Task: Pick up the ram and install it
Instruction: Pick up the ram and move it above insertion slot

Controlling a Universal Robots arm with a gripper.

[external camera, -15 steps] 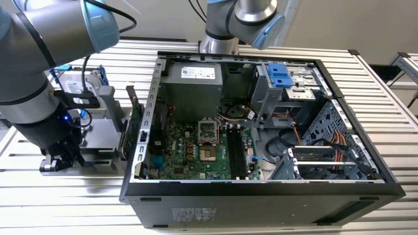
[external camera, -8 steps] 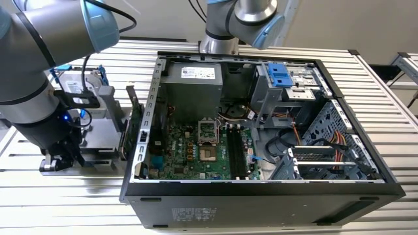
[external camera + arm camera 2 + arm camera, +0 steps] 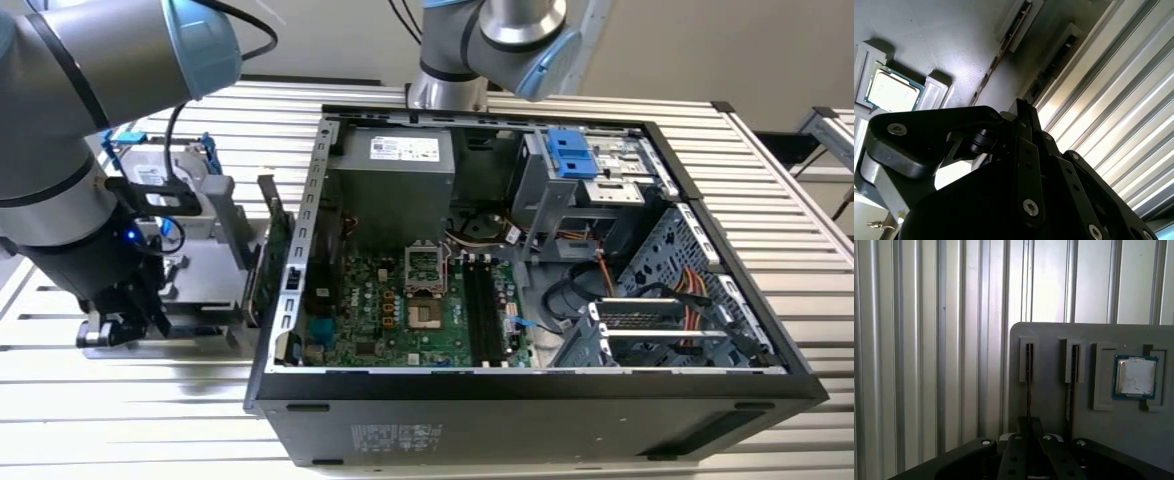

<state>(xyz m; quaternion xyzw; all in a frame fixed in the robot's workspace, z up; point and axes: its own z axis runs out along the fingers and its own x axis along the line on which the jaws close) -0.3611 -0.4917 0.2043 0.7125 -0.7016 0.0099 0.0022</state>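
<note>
**Ram in its holder, install not yet begun**

The gripper [image 3: 118, 325] is low over the grey holder [image 3: 200, 290], which stands on the ribbed table at the exterior view's left, just beside the open computer case [image 3: 534, 392]. In the first wrist view the gripper [image 3: 1029, 429] lines up with one of the holder's narrow slots, where the ram [image 3: 1029, 367] stands on edge. A second slot beside it seems to hold another stick, and a processor chip [image 3: 1135, 376] lies in a recess further along.

The second wrist view shows the gripper [image 3: 1021, 107] right at the end of that same ram [image 3: 999, 60], touching it. The pincer is already clamped on the stick.

Inside the case, the motherboard's long black slots [image 3: 483, 310] look empty. Judged from this, the task is at the pick-up stage: the approach is made, while lifting, carrying and seating the ram all remain.
</note>
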